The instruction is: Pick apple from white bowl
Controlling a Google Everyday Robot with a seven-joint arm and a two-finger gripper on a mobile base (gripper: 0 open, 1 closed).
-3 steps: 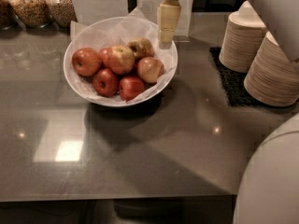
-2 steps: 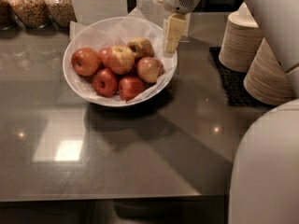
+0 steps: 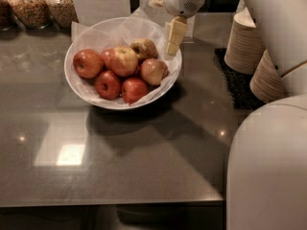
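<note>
The white bowl [image 3: 79,87], lined with crinkled paper, stands on the dark counter at upper left of centre and holds several apples. The apple [image 3: 123,60], the largest one, yellow-green with a red blush, lies in the middle of the pile. A duller brownish apple [image 3: 144,47] lies behind it to the right, and deep red apples [image 3: 88,63] lie around it. My gripper [image 3: 173,38] hangs from above over the bowl's right rim. It is just right of the brownish apple, apart from the apple, and holds nothing that I can see.
Stacks of beige disposable bowls [image 3: 245,44] stand on a black mat [image 3: 236,83] at the right. Glass jars [image 3: 29,5] and a white box [image 3: 98,1] stand along the back. My own white body [image 3: 268,166] fills the lower right corner.
My gripper has come down and slightly right, from above the bowl's back edge to its right rim. The apples and bowl have not moved.
</note>
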